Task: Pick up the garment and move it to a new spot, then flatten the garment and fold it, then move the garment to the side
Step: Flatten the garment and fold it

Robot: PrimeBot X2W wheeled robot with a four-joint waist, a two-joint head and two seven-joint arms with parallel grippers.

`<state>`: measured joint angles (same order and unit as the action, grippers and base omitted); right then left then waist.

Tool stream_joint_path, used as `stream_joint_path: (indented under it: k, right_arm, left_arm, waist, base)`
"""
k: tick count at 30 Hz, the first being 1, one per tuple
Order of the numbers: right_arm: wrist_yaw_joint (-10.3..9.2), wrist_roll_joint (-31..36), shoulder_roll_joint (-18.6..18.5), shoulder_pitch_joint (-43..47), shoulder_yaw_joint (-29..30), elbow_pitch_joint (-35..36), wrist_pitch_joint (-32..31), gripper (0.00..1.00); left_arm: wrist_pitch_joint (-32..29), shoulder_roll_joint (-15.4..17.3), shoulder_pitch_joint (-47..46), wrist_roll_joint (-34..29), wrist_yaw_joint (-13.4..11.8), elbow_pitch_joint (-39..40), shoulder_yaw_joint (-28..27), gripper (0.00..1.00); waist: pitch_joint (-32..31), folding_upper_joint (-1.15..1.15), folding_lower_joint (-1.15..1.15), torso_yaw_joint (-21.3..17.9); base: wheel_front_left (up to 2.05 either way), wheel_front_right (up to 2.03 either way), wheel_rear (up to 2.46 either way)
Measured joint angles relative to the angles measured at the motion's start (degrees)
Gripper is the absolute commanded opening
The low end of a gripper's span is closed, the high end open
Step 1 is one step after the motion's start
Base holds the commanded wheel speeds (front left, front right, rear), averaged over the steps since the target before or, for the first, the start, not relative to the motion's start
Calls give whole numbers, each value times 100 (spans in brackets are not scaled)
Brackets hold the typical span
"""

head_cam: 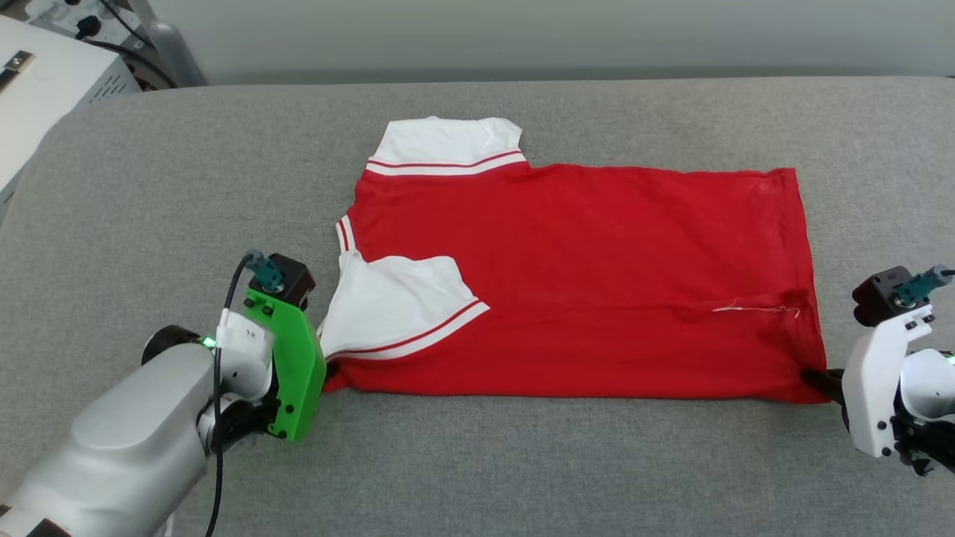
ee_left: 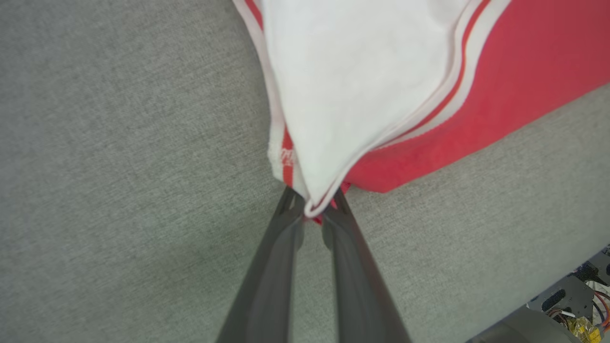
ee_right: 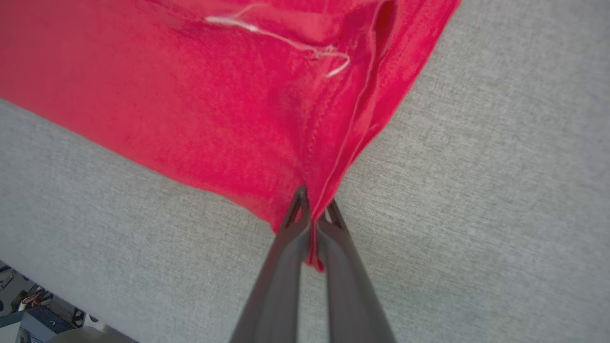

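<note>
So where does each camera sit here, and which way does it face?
Head view: on the head, facing forward and down at the garment on the grey surface; left gripper lower left, right gripper lower right.
Left wrist view: wrist-mounted, along its fingers, shut on the white sleeve corner.
Right wrist view: wrist-mounted, along its fingers, shut on a red hem corner.
Shared: head and right wrist views both show a loose white thread.

The head camera looks forward and down from above the grey padded surface [head_cam: 522, 462], far enough to take in the whole shirt [head_cam: 582, 283]. The left wrist camera looks along the left gripper [ee_left: 314, 202], close at the sleeve corner; the right wrist camera along the right gripper [ee_right: 315, 205], close at the hem corner. The head view shares both corners.
</note>
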<state>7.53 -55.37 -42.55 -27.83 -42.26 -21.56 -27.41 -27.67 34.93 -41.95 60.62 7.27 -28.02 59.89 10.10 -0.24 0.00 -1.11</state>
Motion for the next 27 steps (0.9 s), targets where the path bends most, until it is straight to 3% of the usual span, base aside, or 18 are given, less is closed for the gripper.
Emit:
stream_joint_path:
  k: [9, 15, 20, 27]
  right_arm:
    - [0, -149, -583, 522, 64, 684, 196, 0]
    - [0, -241, -795, 1048, 222, 1025, 124, 0]
    - [0, -247, -733, 1192, 404, 988, 31, 0]
    - [0, -24, -359, 1190, 389, 526, -159, 0]
  left_arm:
    - [127, 433, 547, 200, -1, 633, 81, 0]
    - [145, 645, 1005, 260, -164, 1096, 163, 0]
    - [174, 655, 1201, 310, -275, 1176, 229, 0]
    - [191, 503, 1228, 315, -308, 898, 261, 0]
  waist:
    - [-453, 0, 0, -24]
    - [-605, 0, 0, -65]
    - [-539, 0, 0, -108]
    - [-372, 0, 0, -114]
  base:
    - [0, 0, 0]
    - [0, 0, 0]
    - [0, 0, 0]
    - [0, 0, 0]
